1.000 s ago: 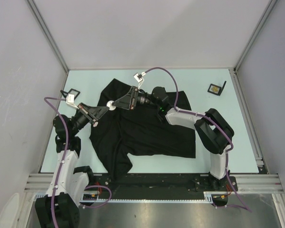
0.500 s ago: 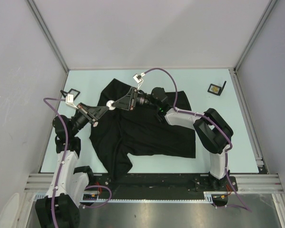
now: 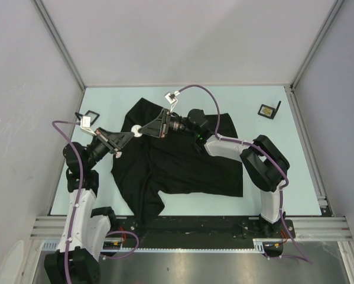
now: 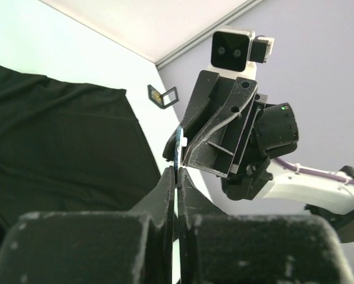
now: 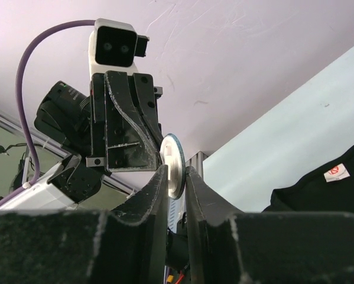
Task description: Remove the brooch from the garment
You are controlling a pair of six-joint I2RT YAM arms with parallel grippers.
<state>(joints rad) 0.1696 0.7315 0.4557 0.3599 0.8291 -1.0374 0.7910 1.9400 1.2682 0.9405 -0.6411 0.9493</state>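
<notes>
Pinching brooch rim, disc edge-on: L gripper.

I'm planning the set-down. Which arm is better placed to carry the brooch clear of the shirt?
Left, probably: the left gripper is shut on the brooch near the T-shirt's left edge, bare table alongside. The right gripper only flanks it, grip unclear.

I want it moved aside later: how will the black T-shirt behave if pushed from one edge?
The black T-shirt looks floppy: it lies wrinkled, so a push would probably bunch it, not shift it whole. Thin and flat, it seems light and might slide on the smooth table.
</notes>
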